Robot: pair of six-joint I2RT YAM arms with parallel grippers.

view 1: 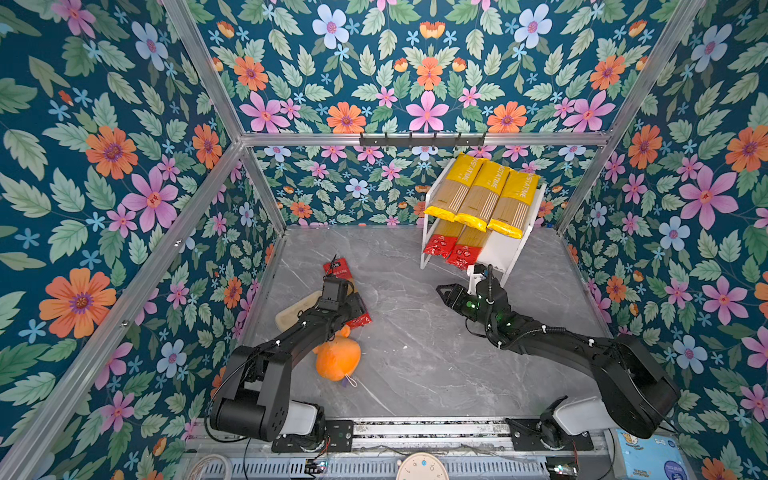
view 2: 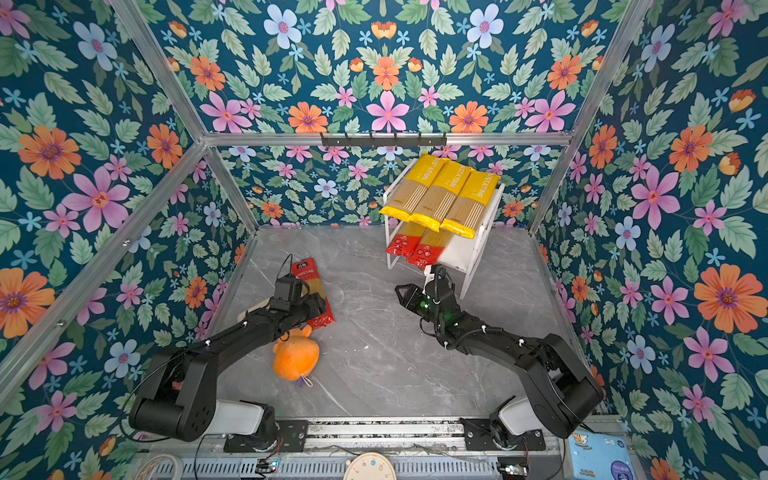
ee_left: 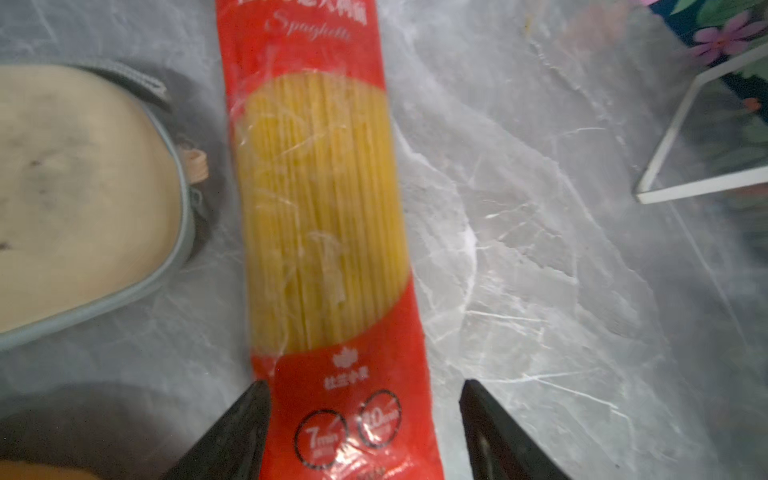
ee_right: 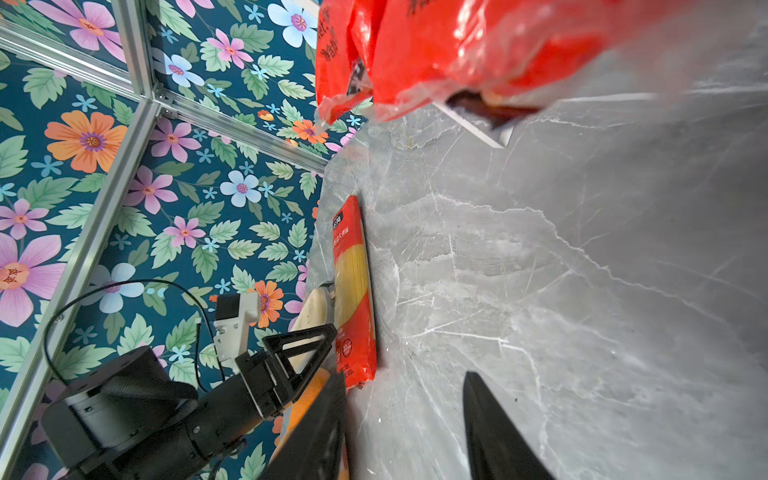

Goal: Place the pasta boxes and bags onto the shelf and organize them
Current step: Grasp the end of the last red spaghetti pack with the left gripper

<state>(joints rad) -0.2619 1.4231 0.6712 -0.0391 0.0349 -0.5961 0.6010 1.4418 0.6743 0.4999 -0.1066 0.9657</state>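
The left gripper (ee_left: 363, 383) is spread astride one end of a red spaghetti pack (ee_left: 324, 208) laid well left of the shelf (view 1: 498, 249). The right gripper (ee_right: 404, 374) is held apart, empty, just before the shelf, on which three yellow packs (view 1: 482, 195) are set above two red packs (view 1: 453, 247)

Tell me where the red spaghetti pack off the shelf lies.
The red spaghetti pack lies on the left of the table in both top views, beside the beige object, under the left gripper.
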